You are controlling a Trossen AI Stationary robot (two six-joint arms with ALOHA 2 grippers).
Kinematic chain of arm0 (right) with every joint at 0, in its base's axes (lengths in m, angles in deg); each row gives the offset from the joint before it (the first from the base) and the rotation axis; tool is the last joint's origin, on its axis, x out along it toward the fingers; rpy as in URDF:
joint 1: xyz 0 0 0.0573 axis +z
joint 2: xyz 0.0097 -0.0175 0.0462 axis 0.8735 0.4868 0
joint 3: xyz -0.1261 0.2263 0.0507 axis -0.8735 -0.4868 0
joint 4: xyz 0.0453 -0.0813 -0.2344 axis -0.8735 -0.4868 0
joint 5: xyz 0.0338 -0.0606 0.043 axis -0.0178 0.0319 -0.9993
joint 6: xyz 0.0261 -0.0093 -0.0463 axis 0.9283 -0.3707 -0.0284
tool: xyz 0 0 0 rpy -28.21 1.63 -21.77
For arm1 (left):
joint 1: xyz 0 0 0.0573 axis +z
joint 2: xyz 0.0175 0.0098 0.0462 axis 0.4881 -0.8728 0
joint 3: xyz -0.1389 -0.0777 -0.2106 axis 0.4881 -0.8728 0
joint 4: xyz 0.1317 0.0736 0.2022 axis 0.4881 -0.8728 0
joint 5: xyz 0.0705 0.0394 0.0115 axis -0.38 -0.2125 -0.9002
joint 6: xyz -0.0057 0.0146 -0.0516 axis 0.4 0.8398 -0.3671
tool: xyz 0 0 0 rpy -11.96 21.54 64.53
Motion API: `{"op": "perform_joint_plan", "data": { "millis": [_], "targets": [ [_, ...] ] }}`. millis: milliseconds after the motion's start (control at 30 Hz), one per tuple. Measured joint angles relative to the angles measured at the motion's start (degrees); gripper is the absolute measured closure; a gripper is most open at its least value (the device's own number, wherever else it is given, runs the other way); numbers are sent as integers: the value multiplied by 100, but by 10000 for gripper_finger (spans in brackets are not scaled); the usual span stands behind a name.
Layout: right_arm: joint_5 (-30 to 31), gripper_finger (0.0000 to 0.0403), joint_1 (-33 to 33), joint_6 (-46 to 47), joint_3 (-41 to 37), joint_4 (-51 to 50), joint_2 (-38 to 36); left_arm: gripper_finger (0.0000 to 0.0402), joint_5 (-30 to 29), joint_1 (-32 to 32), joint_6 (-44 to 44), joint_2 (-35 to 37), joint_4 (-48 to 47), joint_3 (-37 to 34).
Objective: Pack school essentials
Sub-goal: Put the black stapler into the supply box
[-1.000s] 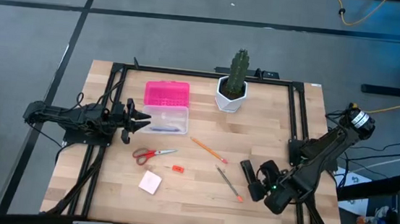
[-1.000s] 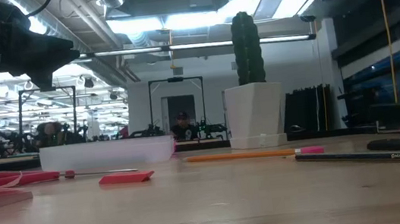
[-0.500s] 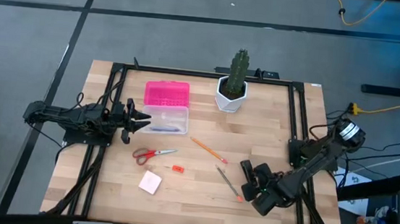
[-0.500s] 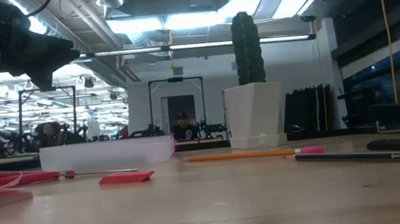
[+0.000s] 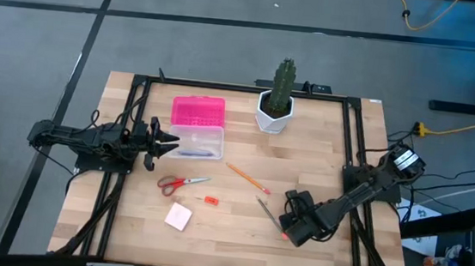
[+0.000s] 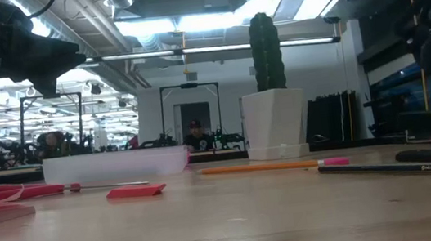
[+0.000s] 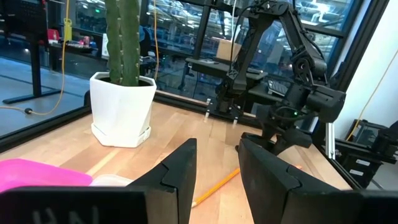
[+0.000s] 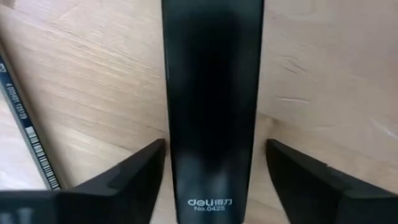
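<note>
Two open fingers of the right pincer (image 8: pixel 211 186) sit on each side of the black oblong block (image 8: pixel 211 93) on the table (image 5: pixel 228 236), so the pincer should go straight down, then squeeze the block in the middle.

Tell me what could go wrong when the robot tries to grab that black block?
The right claw sits open around the black block, low over the table. Three things might go wrong:
1. The block looks smooth, so it could slip out when lifted.
2. A thin pen lies right beside one finger, which might bump or roll it.
3. The clear box is far across the table by the left claw, so the block could drop on the way.
</note>
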Motion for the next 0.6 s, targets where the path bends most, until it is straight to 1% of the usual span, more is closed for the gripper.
{"op": "perform_joint_plan", "data": {
  "millis": [167, 267, 433, 533, 600],
  "targets": [
    [-48, 232, -1, 30, 56, -6, 14, 288, 0, -1, 0, -1, -1, 0],
    [-43, 268, -1, 28, 85, -28, 14, 288, -2, -1, 0, 0, -1, 0],
    [94, 269, -2, -12, 327, -190, 28, 288, 0, 0, -2, 0, -1, 0],
    [277, 269, -42, -153, 579, -448, -92, 288, -1, -1, -2, 1, -1, 0],
    [535, 269, -93, -246, 815, -764, -205, 288, -1, -1, -2, 0, -1, 0]
  ]
}}
